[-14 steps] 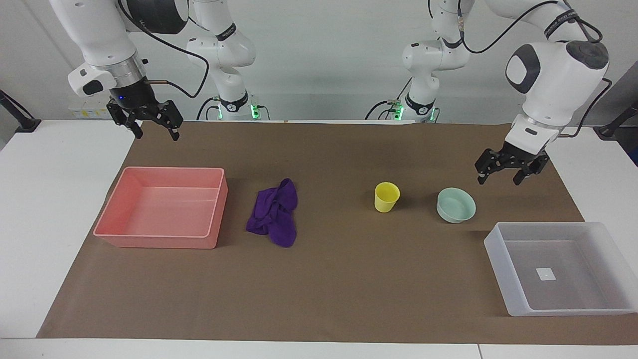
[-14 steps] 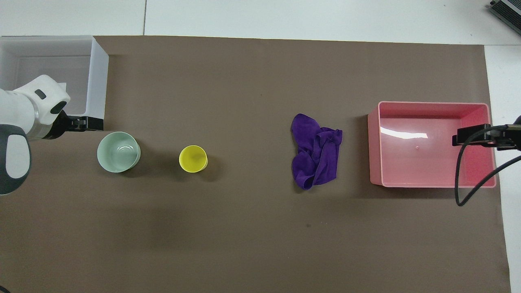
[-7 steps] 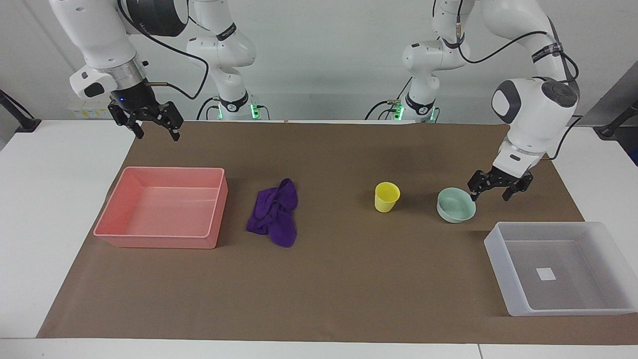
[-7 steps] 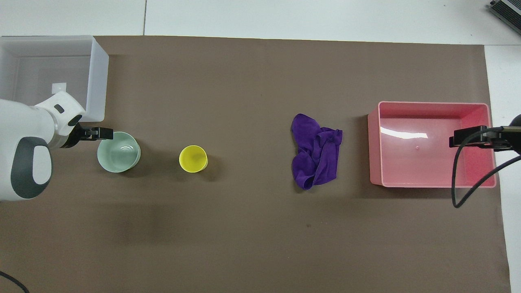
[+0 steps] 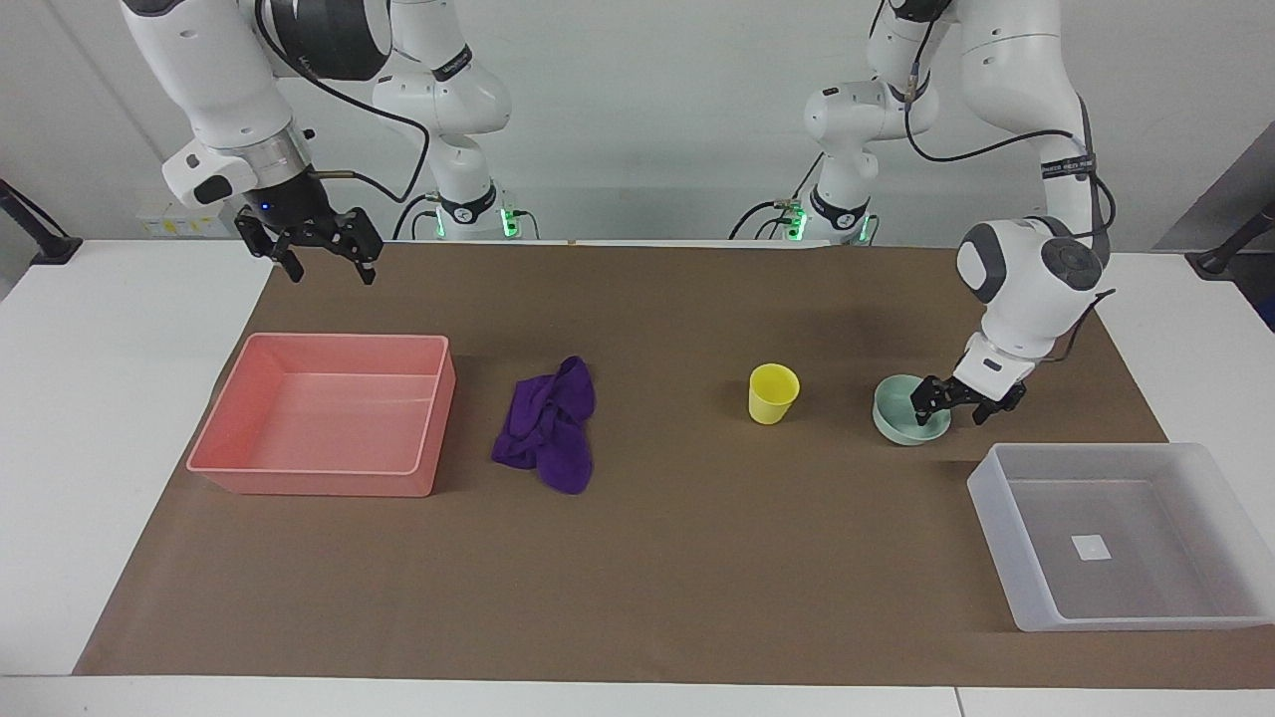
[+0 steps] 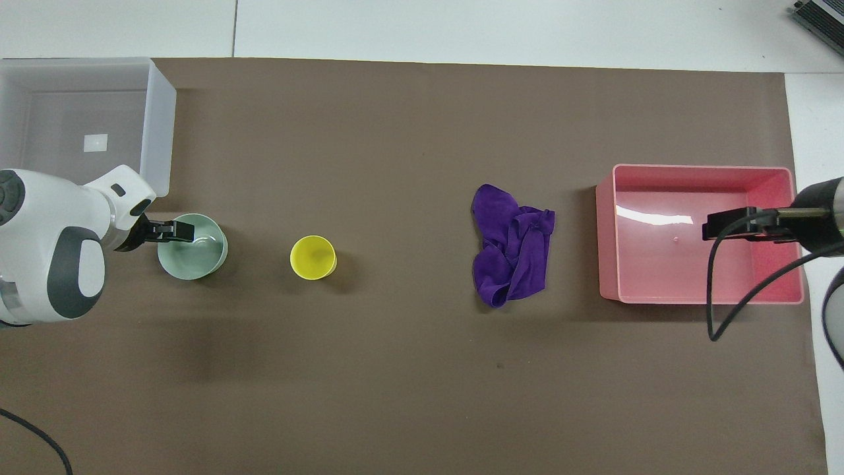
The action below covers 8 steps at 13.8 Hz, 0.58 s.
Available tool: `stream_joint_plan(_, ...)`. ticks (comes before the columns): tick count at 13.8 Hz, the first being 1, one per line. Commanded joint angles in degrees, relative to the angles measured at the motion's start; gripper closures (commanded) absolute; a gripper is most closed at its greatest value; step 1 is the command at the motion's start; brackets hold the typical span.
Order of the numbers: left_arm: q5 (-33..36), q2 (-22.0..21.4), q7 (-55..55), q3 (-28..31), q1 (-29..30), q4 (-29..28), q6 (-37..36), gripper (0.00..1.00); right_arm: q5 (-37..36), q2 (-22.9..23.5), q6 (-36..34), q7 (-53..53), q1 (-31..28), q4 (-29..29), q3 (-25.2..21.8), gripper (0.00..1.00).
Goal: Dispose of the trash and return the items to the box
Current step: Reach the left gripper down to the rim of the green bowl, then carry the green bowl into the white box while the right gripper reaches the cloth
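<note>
Mint-green bowl (image 5: 908,422) rim between open fingers of left gripper (image 5: 953,400); right gripper (image 5: 321,259) spread wide, empty

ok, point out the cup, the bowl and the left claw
cup (image 5: 773,393), facing view, its side wall
bowl (image 5: 899,411), facing view, bare inside
left claw (image 5: 958,401), facing view, midway between its fingertips, at the bowl's rim
</note>
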Motion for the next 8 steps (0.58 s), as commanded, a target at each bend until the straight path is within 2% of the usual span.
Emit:
stream_joint_plan(1,-1.1,-0.9,0.7,-0.7,0.9,-1.8,0.7,0.79,-0.3,2.6,5.3,4.8,3.4,-1.0,0.7,0.0)
stream_joint_plan(2,-1.4,-1.0,0.7,-0.8,1.0,-1.8,0.5,1.0,-0.3,4.6,8.7,5.8,4.8,-0.8,0.6,0.0)
stream_joint_plan(6,-3.5,-1.4,0.6,-0.9,0.5,-0.9,-0.8,1.0,-3.4,13.6,18.9,13.6,12.9,-0.1,0.7,0.0)
stream_joint_plan(8,-3.5,-1.9,0.6,-0.9,0.3,2.4,-3.9,1.0,-3.9,16.9,22.2,15.0,15.3,-0.8,0.7,0.0)
